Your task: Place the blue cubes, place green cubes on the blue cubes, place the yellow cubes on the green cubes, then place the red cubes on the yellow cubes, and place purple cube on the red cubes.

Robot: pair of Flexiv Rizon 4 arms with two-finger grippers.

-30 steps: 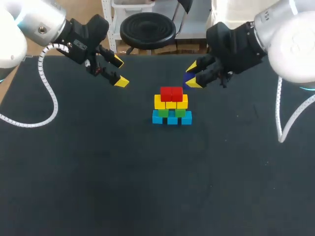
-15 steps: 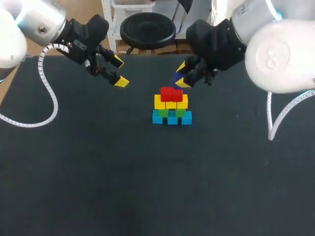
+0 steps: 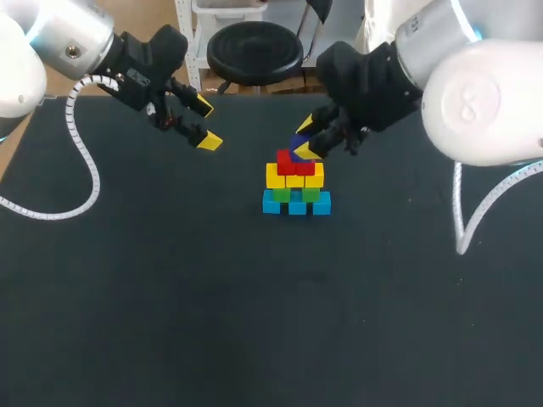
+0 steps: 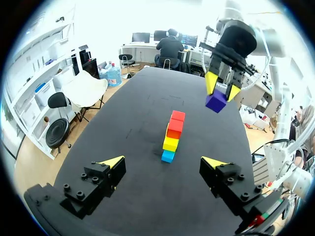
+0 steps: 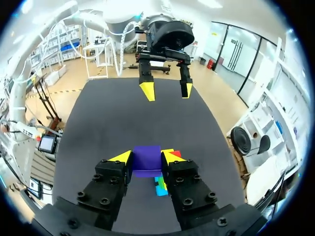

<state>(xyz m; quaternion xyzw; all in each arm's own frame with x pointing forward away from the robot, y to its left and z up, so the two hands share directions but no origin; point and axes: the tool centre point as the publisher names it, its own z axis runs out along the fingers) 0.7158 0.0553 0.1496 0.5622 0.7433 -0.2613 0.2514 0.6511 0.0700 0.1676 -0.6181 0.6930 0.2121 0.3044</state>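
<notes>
Stack location: on the table [image 3: 170, 297], centre of the frame, upper half.

Layers completed, bottom to top: blue cubes [image 3: 296, 205], green cubes [image 3: 310, 194], yellow cubes [image 3: 293, 178], red cubes [image 3: 287, 159].

Layer outstanding: the purple cube [image 5: 146, 160]. The right fingers [image 5: 123, 158] are closed on it from both sides and hold it near the top of the stack. The left wrist view shows it clear of the red cubes, not resting on them.

The left fingers [image 3: 209, 141] are spread apart and hold nothing, upper left of the frame, well apart from the stack.

Assessment: the final step is in hand. What likely remains is to centre the cube over the red cubes, lower it and release it
</notes>
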